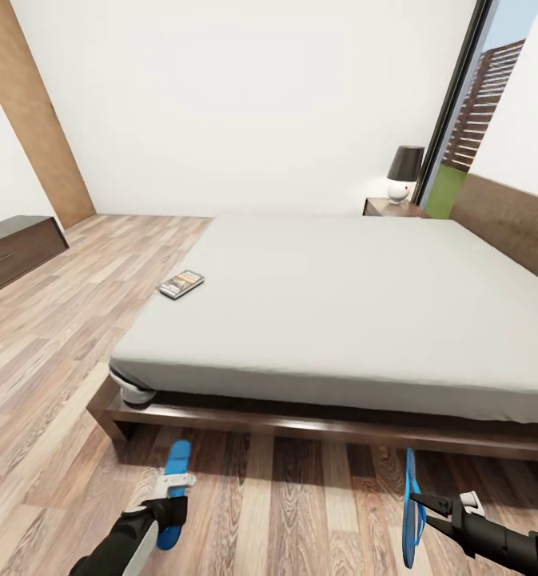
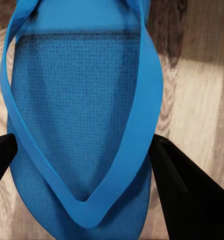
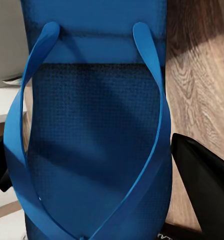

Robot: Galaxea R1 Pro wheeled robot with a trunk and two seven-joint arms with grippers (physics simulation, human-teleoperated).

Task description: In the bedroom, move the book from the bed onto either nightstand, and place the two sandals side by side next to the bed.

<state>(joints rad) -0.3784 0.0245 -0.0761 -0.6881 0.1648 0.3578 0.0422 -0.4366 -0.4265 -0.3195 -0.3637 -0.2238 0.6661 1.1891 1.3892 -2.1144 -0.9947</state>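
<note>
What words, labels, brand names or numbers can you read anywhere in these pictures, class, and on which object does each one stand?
The book on the bed: its cover shows an orange band and pale marks, too small and blurred to read.
The two sandals: plain blue, no lettering.
The lamp on the nightstand: one red dot, no text.
A dark object at the bottom edge of the right wrist view: a few pale, partly cut-off letters, too blurred to read.

Beyond both grippers, bed (image 1: 340,312) with book (image 1: 180,283) on its near-left part, ahead of left gripper (image 1: 169,492) and its sandal (image 1: 175,480); second sandal (image 1: 411,512) at right gripper (image 1: 428,508), nightstand (image 1: 392,208) far ahead past bed, bearing lamp (image 1: 403,173).
</note>
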